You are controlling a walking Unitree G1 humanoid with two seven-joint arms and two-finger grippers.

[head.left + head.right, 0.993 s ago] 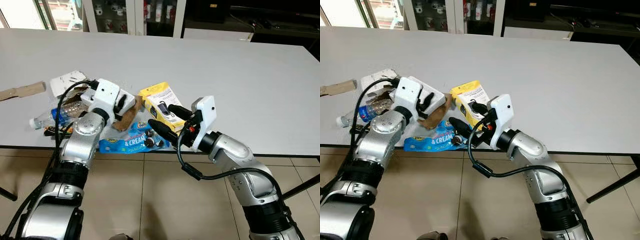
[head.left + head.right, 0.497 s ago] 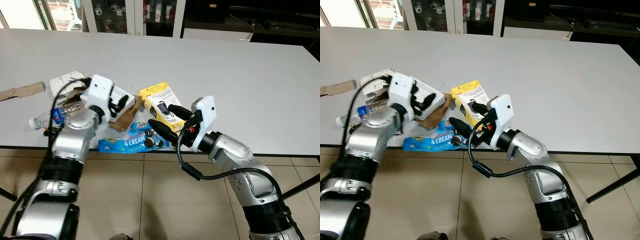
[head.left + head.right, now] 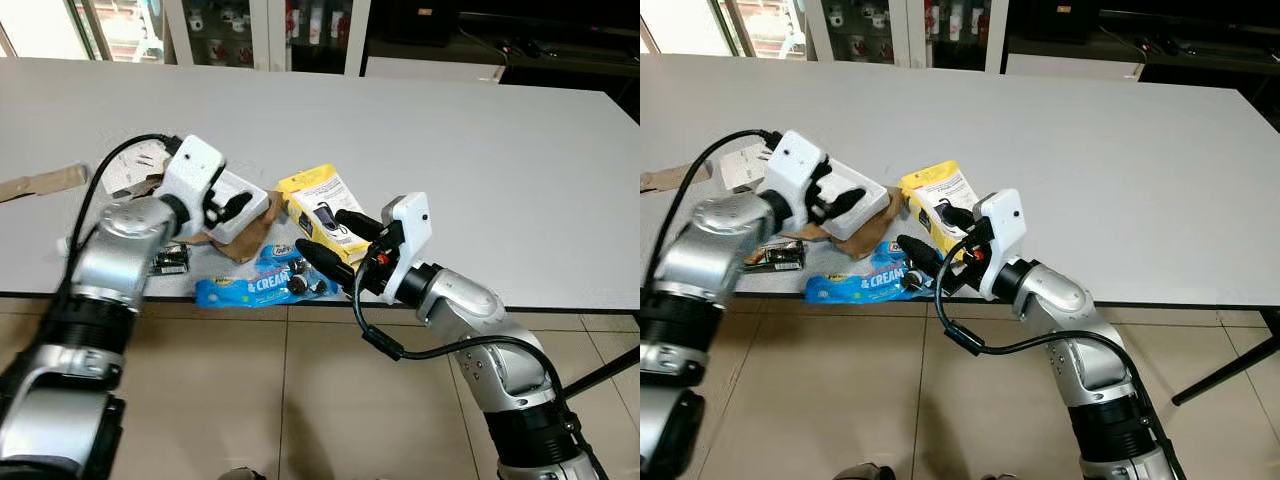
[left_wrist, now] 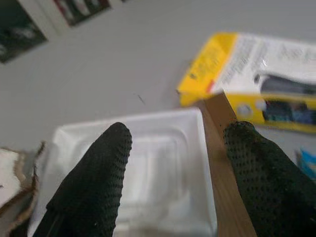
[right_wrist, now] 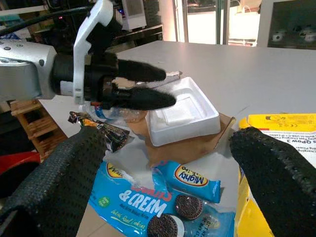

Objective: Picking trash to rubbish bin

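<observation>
White foam tray (image 3: 243, 207) is lying on the tabletop (image 3: 480, 170) among wrappers; my left pincer (image 3: 232, 207) is hovering open over it, while my right pincer (image 3: 335, 242) is spreading open above the blue cookie packet (image 3: 262, 286).

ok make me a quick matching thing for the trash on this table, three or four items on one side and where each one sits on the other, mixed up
Things:
1. white foam tray
2. blue cookie wrapper
3. yellow box
4. cardboard strip

Places:
A. at the table's near edge, in front of the brown paper
B. far out at the robot's left, apart from the pile
C. on the brown paper, under the left hand
D. just beyond the open right hand

Pairs: 1-C, 2-A, 3-D, 4-B
</observation>
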